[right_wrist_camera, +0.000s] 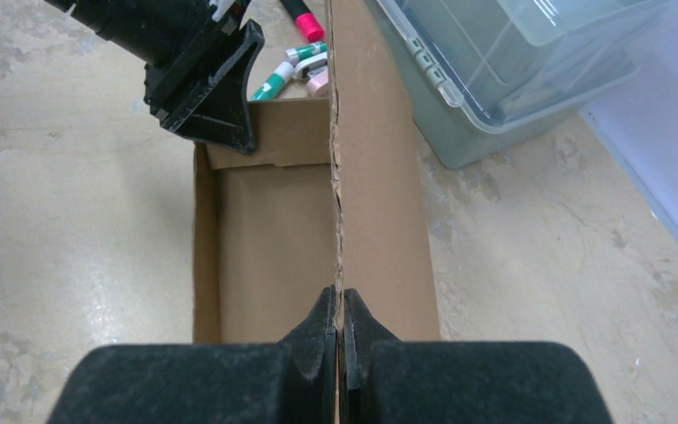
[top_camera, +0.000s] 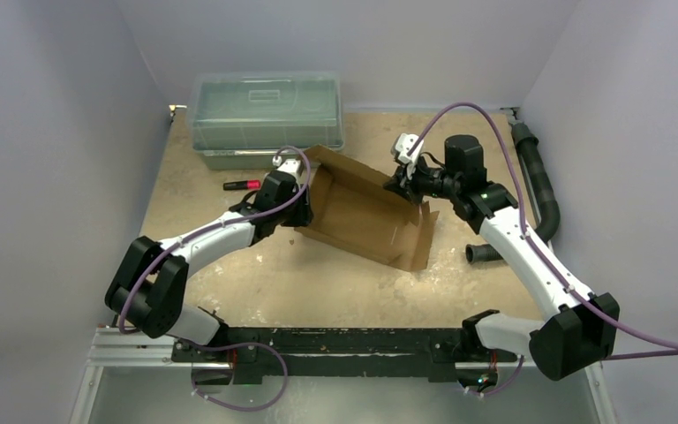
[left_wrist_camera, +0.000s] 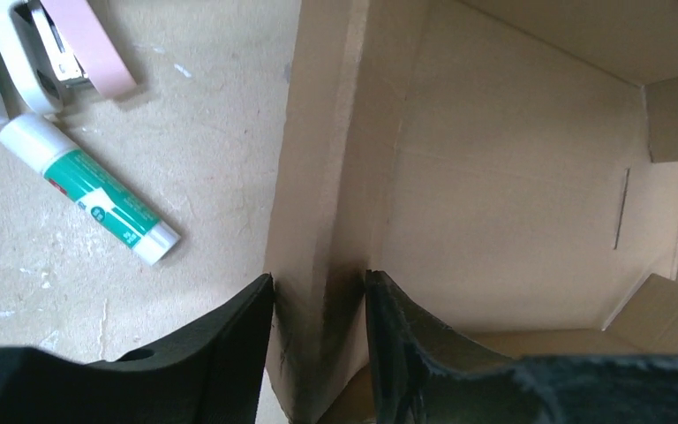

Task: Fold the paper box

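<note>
We see the paper box [top_camera: 366, 216] half-formed at the centre of the top view, on the bench [top_camera: 318, 283] just below the clear bin [top_camera: 265, 110]. The right jaws are pinched tight on an upright flap edge. The left jaws stand parted astride the box's left wall, with a glue stick [left_wrist_camera: 88, 190] nearby.

Lidded plastic bin [top_camera: 267, 110], red marker [top_camera: 242, 185] and glue stick [left_wrist_camera: 88, 190] rest on the table [top_camera: 318, 283].

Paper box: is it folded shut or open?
Open, half folded: the paper box has walls standing up and its bare inside shows, with no lid over it. The right fingers pinch one wall's edge.
</note>
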Tool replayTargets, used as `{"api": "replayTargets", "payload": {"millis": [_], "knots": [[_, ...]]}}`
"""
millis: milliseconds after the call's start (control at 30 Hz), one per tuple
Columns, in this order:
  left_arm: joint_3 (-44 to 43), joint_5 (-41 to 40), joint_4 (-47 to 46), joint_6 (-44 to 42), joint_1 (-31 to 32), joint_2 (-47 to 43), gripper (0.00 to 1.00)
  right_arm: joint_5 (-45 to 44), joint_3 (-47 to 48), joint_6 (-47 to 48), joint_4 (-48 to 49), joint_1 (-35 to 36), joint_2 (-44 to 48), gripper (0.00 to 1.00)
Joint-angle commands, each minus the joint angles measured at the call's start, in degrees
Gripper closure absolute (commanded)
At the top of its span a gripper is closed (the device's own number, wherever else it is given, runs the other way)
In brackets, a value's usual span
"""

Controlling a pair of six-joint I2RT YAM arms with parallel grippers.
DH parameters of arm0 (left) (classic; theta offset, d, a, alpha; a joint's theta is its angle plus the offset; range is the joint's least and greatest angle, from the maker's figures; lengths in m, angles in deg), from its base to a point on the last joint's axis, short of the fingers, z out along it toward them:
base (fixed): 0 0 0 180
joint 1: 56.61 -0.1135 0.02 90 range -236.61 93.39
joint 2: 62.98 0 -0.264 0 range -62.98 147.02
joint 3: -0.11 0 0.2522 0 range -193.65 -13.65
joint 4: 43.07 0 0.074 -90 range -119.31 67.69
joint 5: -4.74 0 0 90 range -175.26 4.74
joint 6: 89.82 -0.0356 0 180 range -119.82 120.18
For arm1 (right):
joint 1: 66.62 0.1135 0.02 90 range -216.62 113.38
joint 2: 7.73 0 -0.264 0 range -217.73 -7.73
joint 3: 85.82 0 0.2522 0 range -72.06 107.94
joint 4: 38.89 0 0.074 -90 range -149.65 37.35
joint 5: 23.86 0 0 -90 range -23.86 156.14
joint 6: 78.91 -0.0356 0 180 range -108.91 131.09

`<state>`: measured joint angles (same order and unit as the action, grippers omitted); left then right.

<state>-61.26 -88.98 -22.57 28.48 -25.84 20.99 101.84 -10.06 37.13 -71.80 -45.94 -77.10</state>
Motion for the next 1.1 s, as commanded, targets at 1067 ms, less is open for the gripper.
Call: {"api": "replayTargets", "payload": {"millis": [1067], "knots": [[-0.94,2.59,-12.76,-2.3,-4.22,3.55,0.52,6.28,-0.56,0.98,1.42,-0.16,0.29,1.0]]}}
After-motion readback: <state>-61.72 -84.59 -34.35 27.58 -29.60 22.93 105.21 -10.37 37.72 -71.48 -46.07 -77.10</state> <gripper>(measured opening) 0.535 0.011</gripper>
